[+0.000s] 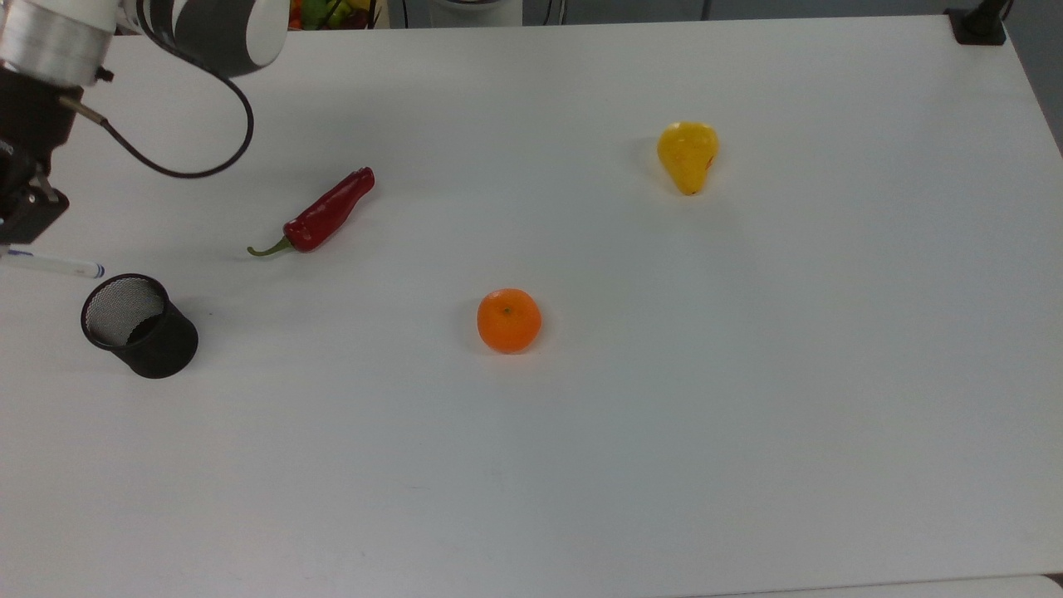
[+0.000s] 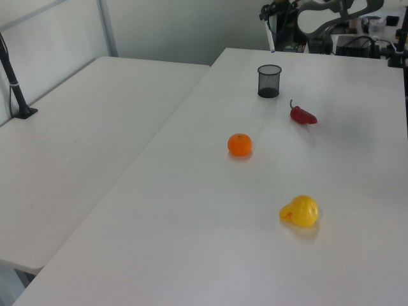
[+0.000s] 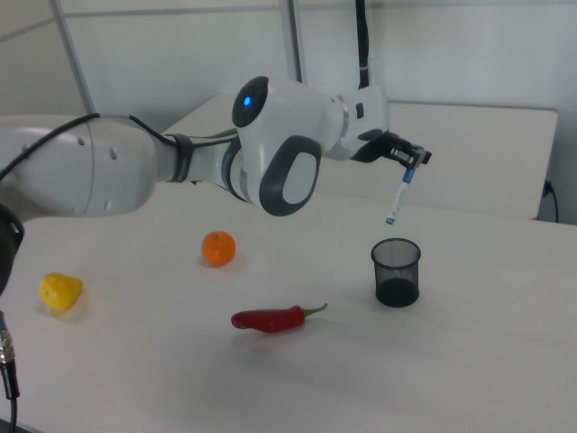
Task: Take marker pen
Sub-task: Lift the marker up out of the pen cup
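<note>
In the right view my gripper [image 3: 412, 161] is shut on the blue-capped top of the marker pen [image 3: 397, 196]. The slim white pen hangs nearly upright, its blue lower tip clear above the rim of the black mesh cup [image 3: 396, 271]. From the top view the gripper [image 1: 12, 237] sits at the far left edge. The marker pen [image 1: 51, 265] runs rightward from it, above and left of the cup [image 1: 139, 326]. The left view has the marker pen [image 2: 271, 39] hanging high over the cup [image 2: 269, 80].
On the white table [image 1: 664, 432] lie a red chili [image 1: 321, 215], an orange [image 1: 508, 320] and a yellow pear [image 1: 688, 155]. A black cable [image 1: 178, 170] loops from the wrist. A second table [image 2: 83, 140] adjoins on the left view's left.
</note>
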